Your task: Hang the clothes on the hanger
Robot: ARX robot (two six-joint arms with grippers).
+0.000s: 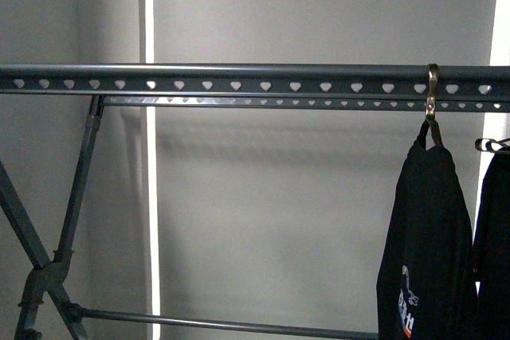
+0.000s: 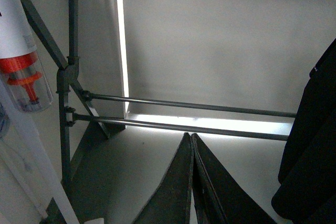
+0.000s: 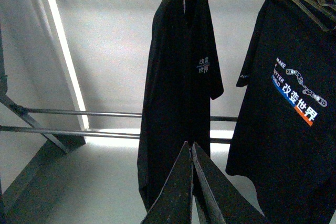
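Risk lies mostly at the rail: the printed shirt hangs at its far right end, close beside another black shirt, so a sweeping arm could knock either hook loose. Both arms seem held low, pointing up at the rack. Left tool and right tool are pressed narrow, holding nothing.
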